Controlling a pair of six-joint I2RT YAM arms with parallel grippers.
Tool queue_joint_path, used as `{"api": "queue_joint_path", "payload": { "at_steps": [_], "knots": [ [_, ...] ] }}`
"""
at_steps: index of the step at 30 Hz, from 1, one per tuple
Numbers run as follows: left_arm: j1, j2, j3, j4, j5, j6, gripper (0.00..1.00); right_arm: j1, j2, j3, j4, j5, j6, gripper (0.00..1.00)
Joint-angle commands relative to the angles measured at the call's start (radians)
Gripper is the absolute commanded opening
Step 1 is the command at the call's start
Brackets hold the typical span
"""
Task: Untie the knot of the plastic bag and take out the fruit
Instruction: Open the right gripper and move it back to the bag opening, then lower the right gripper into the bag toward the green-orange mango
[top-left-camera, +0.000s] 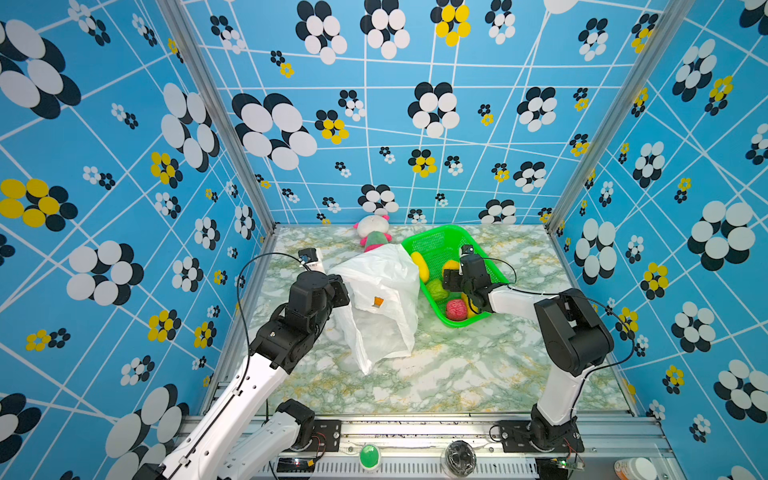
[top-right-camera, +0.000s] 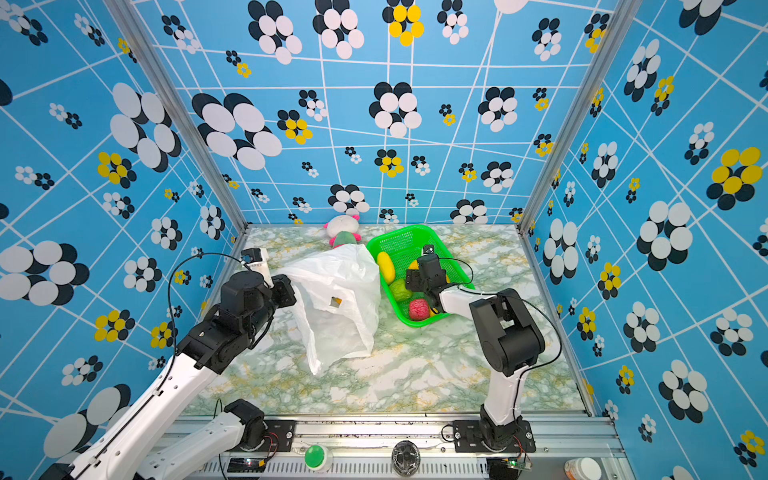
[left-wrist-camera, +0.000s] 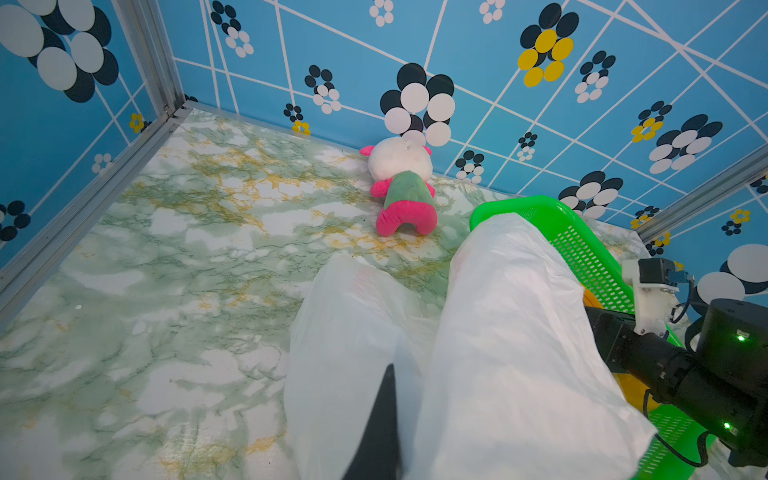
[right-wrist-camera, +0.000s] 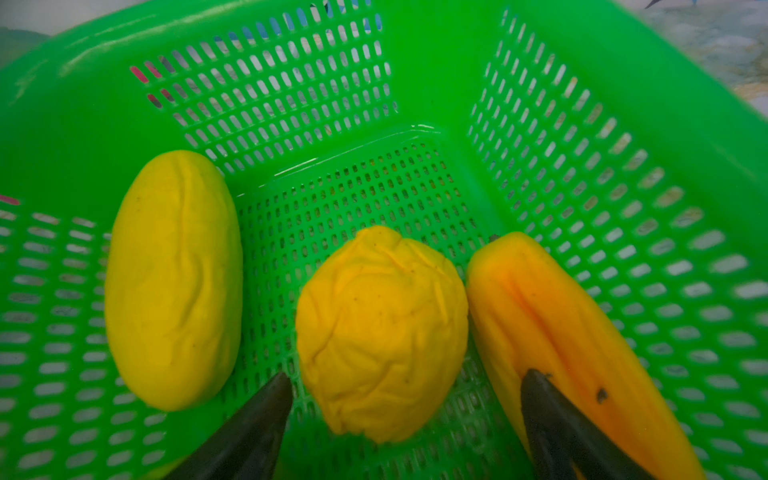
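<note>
Robot lab cell — patterned walls (top-left-camera: 415, 124), marble tabletop (top-left-camera: 457, 374).

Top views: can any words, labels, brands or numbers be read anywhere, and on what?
No legible text in any view.
Orange patch on the plastic bag: too small, no lettering can be made out.
Orange print on the white container at the near right corner: too blurred to read.

Both top views: set high above the near rail (top-left-camera: 415, 424), looking steeply down and back across the marble tabletop (top-left-camera: 436, 374), far enough to take in the whole tabletop and the blue patterned walls (top-left-camera: 415, 104); nearly identical, shifted sideways only. Left wrist view: well above the tabletop, facing the back wall (left-wrist-camera: 540, 104), close behind the plastic bag (left-wrist-camera: 498, 332) filling the frame's lower right. Right wrist view: very near, down into the green basket (right-wrist-camera: 415, 62); its oval yellow fruit (right-wrist-camera: 174, 282) seen also in both top views.
</note>
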Motion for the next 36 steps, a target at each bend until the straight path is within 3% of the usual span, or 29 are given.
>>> {"api": "queue_joint_path", "payload": {
  "at_steps": [1, 7, 13, 18, 24, 27, 31, 36],
  "knots": [
    [0.009, 0.012, -0.003, 0.004, 0.002, -0.013, 0.08, -0.005, -0.076, -0.072, 0.016, -0.042, -0.005, 0.86],
    [0.012, 0.009, 0.002, -0.006, -0.025, -0.008, 0.08, 0.085, -0.367, -0.231, 0.066, -0.035, -0.042, 0.78],
    [0.014, 0.001, -0.001, -0.002, -0.025, -0.007, 0.08, 0.330, -0.625, -0.348, 0.108, -0.030, -0.193, 0.67],
    [0.015, 0.003, -0.005, -0.001, -0.030, -0.006, 0.08, 0.517, -0.704, -0.387, 0.141, -0.154, -0.321, 0.54],
    [0.016, 0.017, 0.000, -0.002, -0.017, -0.007, 0.07, 0.685, -0.548, -0.316, 0.121, -0.202, -0.493, 0.45],
    [0.015, 0.013, 0.000, -0.003, -0.012, -0.009, 0.07, 0.708, -0.421, -0.244, 0.095, -0.215, -0.522, 0.35],
    [0.016, 0.003, -0.001, -0.004, -0.011, -0.010, 0.07, 0.718, -0.268, -0.144, 0.065, -0.199, -0.531, 0.32],
    [0.016, -0.002, -0.002, -0.004, -0.006, -0.013, 0.07, 0.717, -0.105, -0.062, 0.086, -0.081, -0.534, 0.29]
  ]
}}
